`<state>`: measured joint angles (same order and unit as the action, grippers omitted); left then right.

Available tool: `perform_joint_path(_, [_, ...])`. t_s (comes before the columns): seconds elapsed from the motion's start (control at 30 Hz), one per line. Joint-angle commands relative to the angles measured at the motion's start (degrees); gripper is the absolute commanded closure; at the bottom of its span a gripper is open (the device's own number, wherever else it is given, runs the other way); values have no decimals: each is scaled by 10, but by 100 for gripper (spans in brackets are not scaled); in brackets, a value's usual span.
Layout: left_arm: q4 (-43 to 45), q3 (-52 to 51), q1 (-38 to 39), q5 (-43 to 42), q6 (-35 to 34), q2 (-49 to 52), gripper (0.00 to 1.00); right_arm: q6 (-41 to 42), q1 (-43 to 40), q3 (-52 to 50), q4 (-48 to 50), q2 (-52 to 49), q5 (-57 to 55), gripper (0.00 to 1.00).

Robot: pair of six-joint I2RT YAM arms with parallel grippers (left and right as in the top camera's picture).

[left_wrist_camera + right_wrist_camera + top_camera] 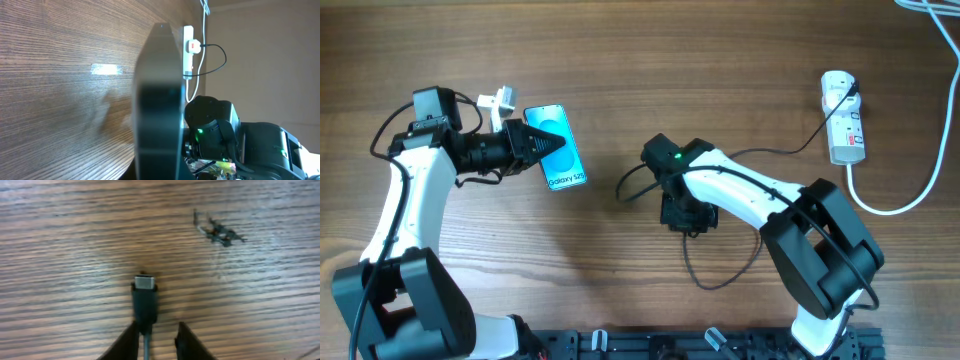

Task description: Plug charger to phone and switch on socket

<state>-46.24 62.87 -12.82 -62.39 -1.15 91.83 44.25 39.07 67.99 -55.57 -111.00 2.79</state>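
My left gripper (540, 143) is shut on the phone (563, 160), whose blue screen faces up in the overhead view. In the left wrist view the phone (157, 100) is a dark blurred slab seen edge-on, hiding the fingers. The charger (720, 170) runs as a thin black cable from the socket (843, 118) to my right gripper (682, 212), which points down at the table. In the right wrist view the charger's metal-tipped connector (144, 296) lies on the wood. Its cable passes between the open jaws of my right gripper (158, 326), against the left finger (127, 341).
The socket (188, 50) shows a red switch mark, and its thick white cord (920, 190) loops along the right edge. A small dark scrap (217, 231) lies on the wood beyond the connector. Slack black cable curls in front of the right arm (720, 275).
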Motion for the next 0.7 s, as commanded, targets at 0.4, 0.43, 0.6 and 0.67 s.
perform_joint_path(0.4, [4,-3,-2,-14,7,-2,96,-26,4,-10,27,-21,-47,96])
perform_joint_path(0.43, [4,-3,-2,-14,7,-2,96,-36,4,-10,30,-21,-47,96])
perform_joint_path(0.6, [3,-3,-2,-14,7,-2,96,-23,4,-31,50,-21,-47,85])
perform_joint_path(0.67, [4,-3,-2,-14,7,-2,96,-21,4,-36,50,-21,-45,84])
